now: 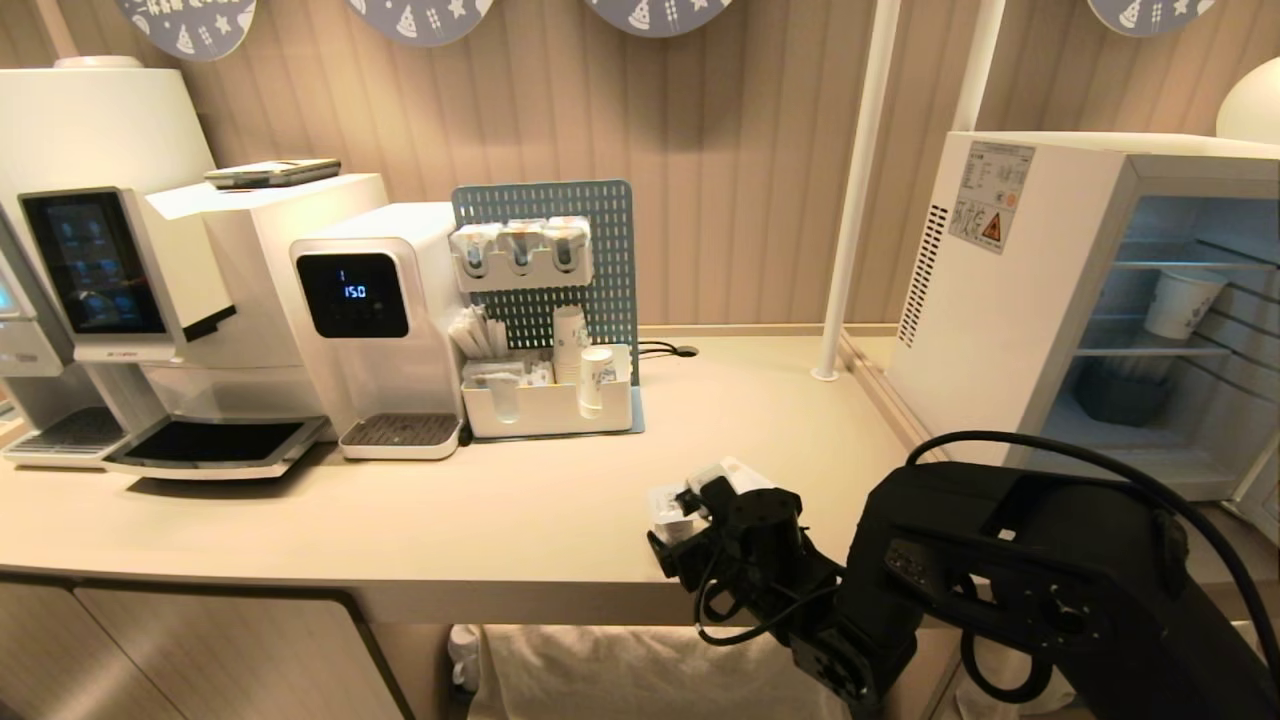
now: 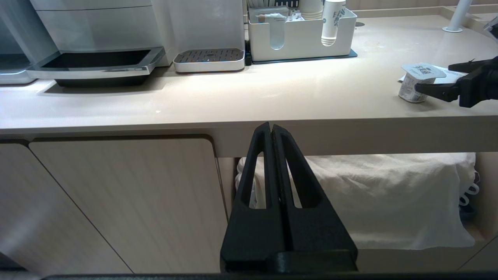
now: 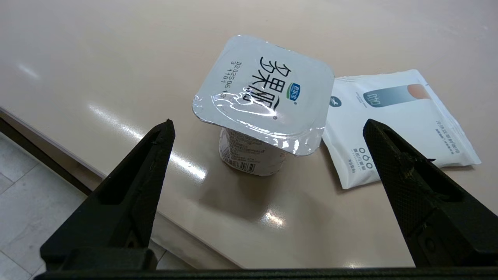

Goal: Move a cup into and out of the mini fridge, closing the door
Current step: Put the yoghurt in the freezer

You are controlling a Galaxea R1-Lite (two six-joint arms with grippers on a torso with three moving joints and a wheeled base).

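Observation:
The cup (image 3: pixel 264 93), a small white pot with a flat foil lid, stands upright near the counter's front edge. My right gripper (image 3: pixel 268 124) is open, a finger on each side of the cup and a little short of it, touching nothing. In the head view the cup (image 1: pixel 668 503) is half hidden behind that gripper (image 1: pixel 682 520). The mini fridge (image 1: pixel 1000 300) stands at the right with its front open; the door is almost wholly out of view. My left gripper (image 2: pixel 269 127) hangs shut and empty below the counter edge.
A flat white sachet (image 3: pixel 397 128) lies right beside the cup. Inside the fridge are a paper cup (image 1: pixel 1183 300) and a dark tub (image 1: pixel 1120 395). A white pole (image 1: pixel 850 200), an organiser tray (image 1: pixel 545 405) and coffee machines (image 1: pixel 200 300) line the back.

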